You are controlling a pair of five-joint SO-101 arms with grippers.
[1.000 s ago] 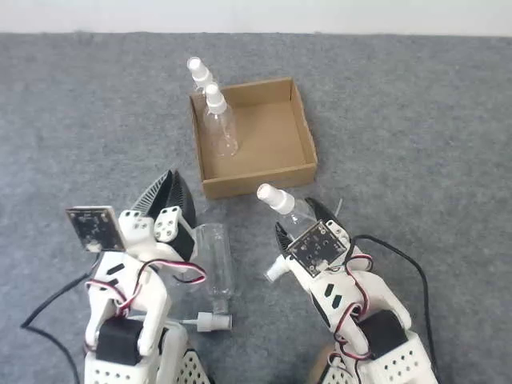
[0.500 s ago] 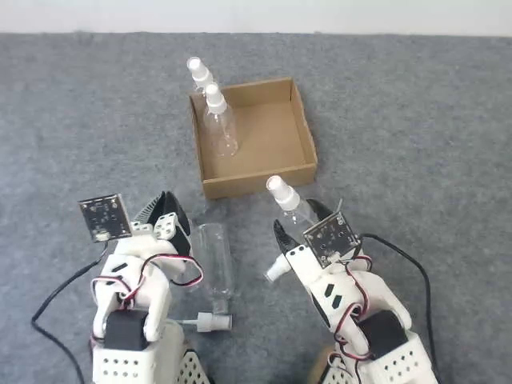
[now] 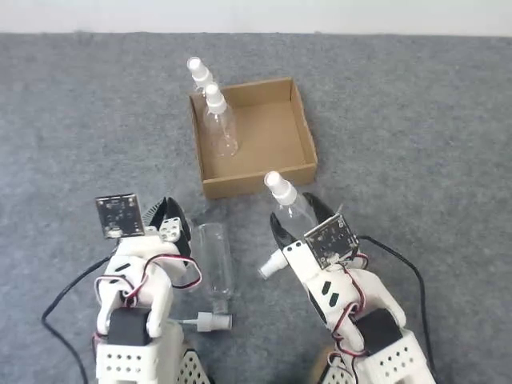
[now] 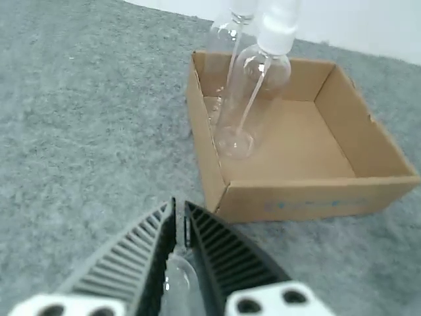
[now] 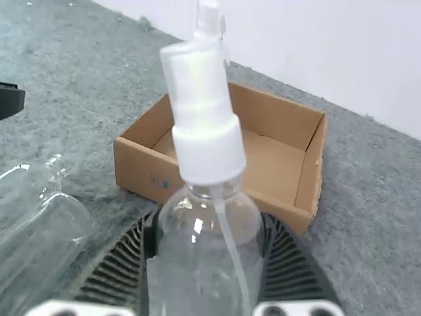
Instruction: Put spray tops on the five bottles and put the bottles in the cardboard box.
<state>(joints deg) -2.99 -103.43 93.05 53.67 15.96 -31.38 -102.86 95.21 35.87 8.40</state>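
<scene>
My right gripper (image 3: 298, 220) (image 5: 207, 263) is shut on a clear bottle (image 5: 197, 230) with a white spray top (image 3: 280, 190) and holds it upright just in front of the cardboard box (image 3: 276, 140) (image 5: 289, 155). A capped bottle (image 3: 221, 122) (image 4: 253, 99) stands in the box's left part. Another capped bottle (image 3: 198, 74) stands at the box's back left corner. My left gripper (image 3: 172, 220) (image 4: 179, 214) is shut with nothing in it, beside an uncapped clear bottle (image 3: 216, 260) lying on the carpet. A loose spray top (image 3: 212, 322) lies near that bottle's neck.
Grey carpet (image 3: 416, 120) covers the table, with free room left and right of the box. The right half of the box floor (image 4: 309, 141) is bare. A white wall runs along the far edge.
My left gripper has moved down with its fingers still shut. My right gripper has shifted slightly with the capped bottle still in it.
</scene>
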